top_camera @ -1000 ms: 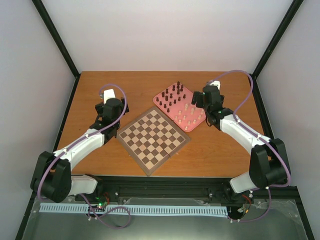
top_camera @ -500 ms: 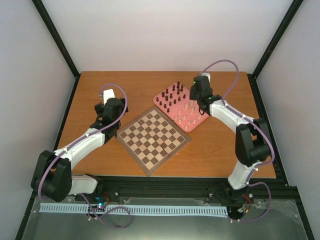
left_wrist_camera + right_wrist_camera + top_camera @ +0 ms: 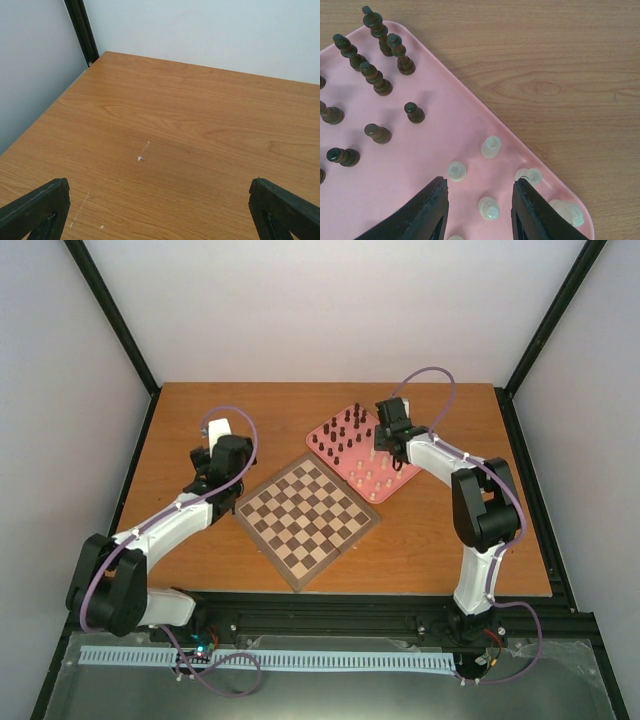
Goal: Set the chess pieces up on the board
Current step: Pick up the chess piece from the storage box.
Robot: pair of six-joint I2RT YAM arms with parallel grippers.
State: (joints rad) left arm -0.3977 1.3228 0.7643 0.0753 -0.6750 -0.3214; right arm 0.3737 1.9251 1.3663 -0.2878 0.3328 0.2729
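At the left, the left gripper (image 3: pixel 160 212) is held above the bare wooden table (image 3: pixel 200 125), at about 10 o'clock from the chessboard (image 3: pixel 308 513) in the top view. Its jaws are spread wide. The black fingertips (image 3: pixel 35 210) are seen only at the lower corners of the left wrist view, and nothing is held between them.

The chessboard is laid in the middle of the table and is turned so that one corner points toward the arms. Near its far right edge, at about 1 o'clock, the pink tray (image 3: pixel 397 483) is placed; whether the two touch cannot be told. All chess pieces that can be seen stand upright on this tray: the dark brown pieces (image 3: pixel 343 435) on its left half and the cream pieces (image 3: pixel 378 470) on its right half.

At the right, the right gripper (image 3: pixel 480 207) is lowered over the cream half of the tray. Its jaws are partly open. One round-headed cream piece (image 3: pixel 488 208) stands between the two fingers, slightly nearer to the finger on the right of the wrist view. A strip of pink tray is seen on each side of it, so it is not gripped.

From this piece, other cream pieces are seen at 12 o'clock and at 11 o'clock. One more, at about 1 o'clock, stands just beside the tip of the finger on the right of the view. The dark brown pieces are found at about 10 o'clock, well apart from the fingers.
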